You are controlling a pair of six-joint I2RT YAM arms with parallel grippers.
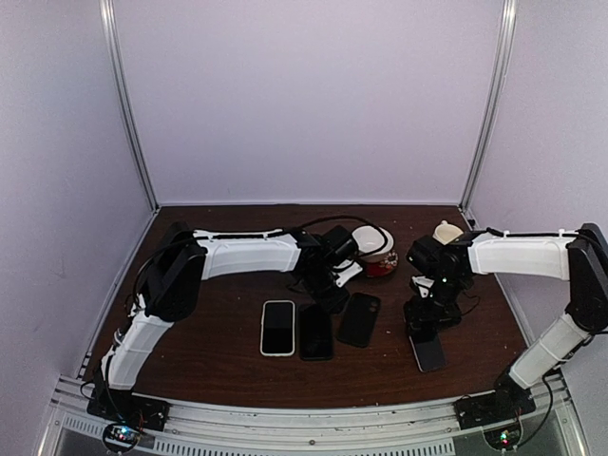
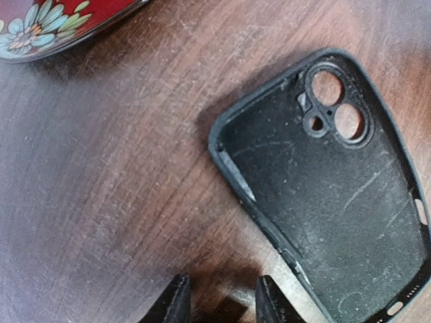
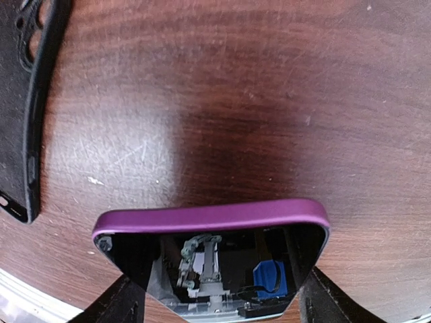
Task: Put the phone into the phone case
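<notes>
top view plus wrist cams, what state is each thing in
black case: empty, inside up, flat
purple phone: not in a case, screen up, flat
white phone: flat, screen dark
bowl: upright
left end effector: part open, nothing clearly held
right end effector: straddling purple phone, grip unclear

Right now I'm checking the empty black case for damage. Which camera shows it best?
Left wrist: the black case lies open side up, filling much of the frame, lens cutouts and scuffs clear. Top external shows the black case only small and dark; right wrist catches just one edge at its left border.
</notes>
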